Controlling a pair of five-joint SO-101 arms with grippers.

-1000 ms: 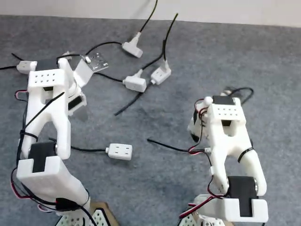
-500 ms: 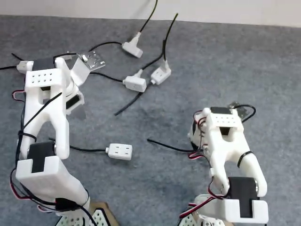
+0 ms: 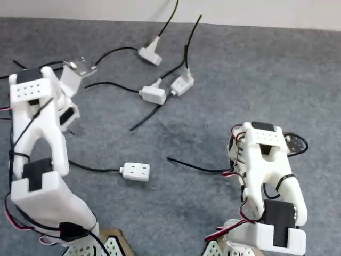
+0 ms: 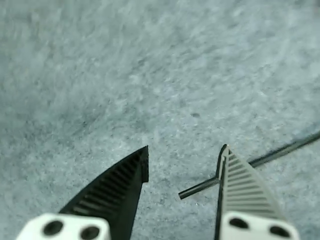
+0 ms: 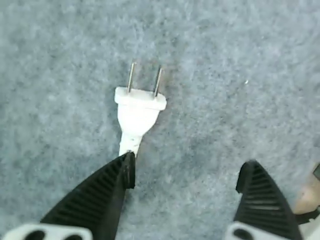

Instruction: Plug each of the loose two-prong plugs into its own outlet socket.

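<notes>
A white two-prong plug (image 5: 138, 107) lies flat on the grey carpet, prongs pointing away from my right gripper (image 5: 189, 161). That gripper is open and hangs just above the plug's cable end; one black finger (image 5: 107, 192) is next to the cable. My left gripper (image 4: 185, 149) is open over bare carpet, with a thin black cable (image 4: 200, 187) running past its white finger (image 4: 242, 187). In the high view a white outlet strip (image 3: 135, 171) lies between the left arm (image 3: 34, 112) and the right arm (image 3: 264, 160).
At the back of the carpet lie a white plug (image 3: 150, 55), another white connector (image 3: 153, 94) and a small white socket (image 3: 182, 84), each on a black cord. A loose black cable (image 3: 192, 165) runs under the right arm.
The left arm has swung to the left, covering the white plug that lay at the far left. The right arm has drawn back to the right and nearer the front edge.
</notes>
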